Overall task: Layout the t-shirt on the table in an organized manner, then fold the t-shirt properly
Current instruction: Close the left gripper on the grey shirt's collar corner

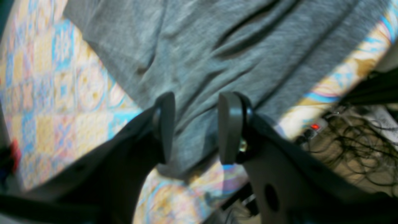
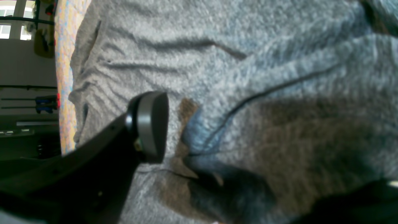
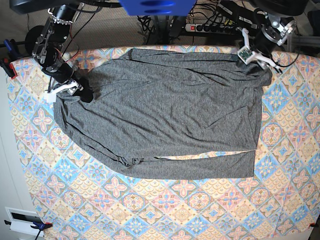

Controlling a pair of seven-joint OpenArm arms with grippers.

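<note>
At the far right corner of the tabletop, my left end effector sits over the hem edge of the t-shirt; in the left wrist view its two pads stand apart with nothing between them, the grey fabric lying well below. They are not pinching anything, though the picture is blurred. From there the cloth spreads away from me onto the patterned surface, and just behind the pads the tabletop ends, with cables and a power strip beyond the edge.

Across at the far left, my right end effector hovers above the opposite side of the garment. In the right wrist view only one pad shows clearly, with the other side lost at the bottom edge, so I read the jaws as spread wide and holding nothing; grey knit fills the view beneath them, creased and with a small fold raised just beside the pad.

The relation that matters: the t-shirt's long axis runs left to right between my two end effectors, each of them at one far corner, and the body hangs from that line toward the near side. It lies mostly flat, though a strip along the near edge is doubled over with a slit of tabletop showing, and the near left corner is rumpled. That rumple is nearer my right arm, so I judge smoothing it falls to that side
</note>
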